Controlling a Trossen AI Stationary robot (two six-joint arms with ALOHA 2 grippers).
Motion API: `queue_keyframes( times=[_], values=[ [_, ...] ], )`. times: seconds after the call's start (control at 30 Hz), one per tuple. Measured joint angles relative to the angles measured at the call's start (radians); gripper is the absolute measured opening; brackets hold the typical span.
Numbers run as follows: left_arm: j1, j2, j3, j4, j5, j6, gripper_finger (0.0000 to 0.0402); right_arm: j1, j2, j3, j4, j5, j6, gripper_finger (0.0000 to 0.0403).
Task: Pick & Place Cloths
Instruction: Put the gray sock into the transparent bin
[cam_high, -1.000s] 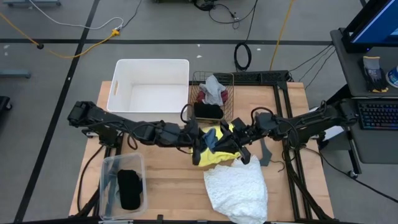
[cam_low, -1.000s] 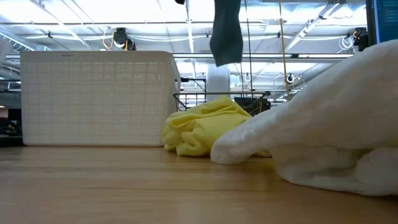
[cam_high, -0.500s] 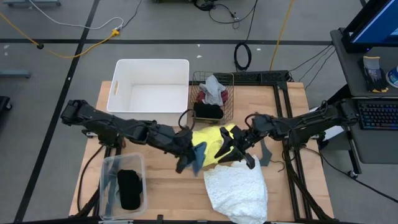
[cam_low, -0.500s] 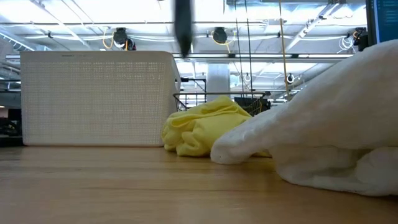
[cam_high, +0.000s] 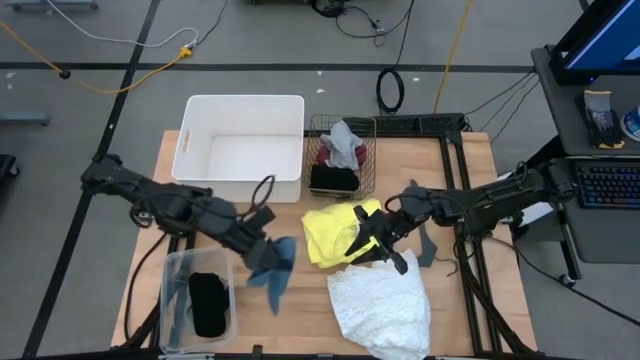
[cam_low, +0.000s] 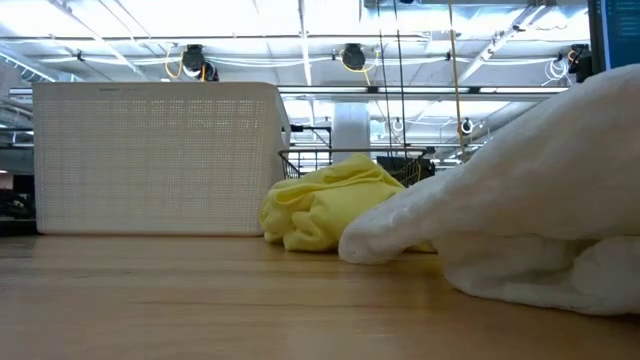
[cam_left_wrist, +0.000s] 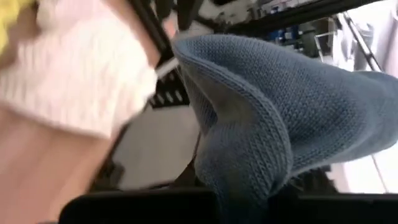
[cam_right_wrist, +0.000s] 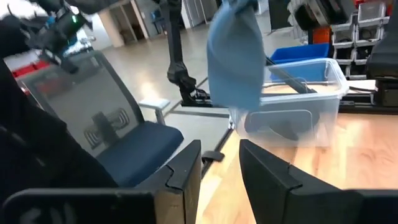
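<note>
I've got the blue-grey knit cloth (cam_high: 277, 268) hanging from my left gripper (cam_high: 262, 262), fingers clamped shut on it, up off the wooden tabletop (cam_high: 290, 325) just beside the clear plastic bin (cam_high: 175, 275) at the near-left corner. A black cloth (cam_high: 208, 303) is lying in that bin. In the right wrist view the same cloth (cam_right_wrist: 235, 57) dangles in front of the bin (cam_right_wrist: 298, 99).

The yellow cloth (cam_high: 330, 232) sits bunched mid-table, and the big white lacy cloth (cam_high: 382, 305) is spread just beside it toward the near edge. My right gripper (cam_high: 372, 243) is over the yellow one's edge, fingers (cam_right_wrist: 273, 177) parted with nothing between them.

Farther back there's the white tub (cam_high: 242, 148) and a wire basket (cam_high: 342, 150) with black, maroon and pale cloths in it. A flat dark-grey cloth lies just behind and right of the lacy piece.

Around the table it's grey floor (cam_high: 90, 120) with dark tape lines and loose cables; there's a desk with a keyboard (cam_high: 608, 185) off right, and a blue office chair (cam_right_wrist: 134, 146) shows in the right wrist view.
</note>
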Motion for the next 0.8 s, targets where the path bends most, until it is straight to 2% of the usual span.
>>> queue_keyframes(
  times=[0.27,0.4,0.53,0.8],
  values=[
    [-0.102,0.007,0.255,-0.487,0.017,-0.258,0.0004,-0.028,0.000,0.000,-0.037,0.002,-0.009,0.0100],
    [-0.164,0.010,0.349,-0.699,-0.025,-0.384,0.0003,-0.034,0.000,0.000,-0.038,0.002,-0.009,0.0100],
    [-0.224,0.007,0.385,-0.884,-0.017,-0.515,0.0003,-0.035,0.000,0.000,-0.038,0.001,-0.011,0.0100],
    [-0.334,0.021,0.384,-1.140,0.053,-0.698,0.0003,-0.035,0.000,0.000,-0.039,0.002,-0.009,0.0099]
  ],
)
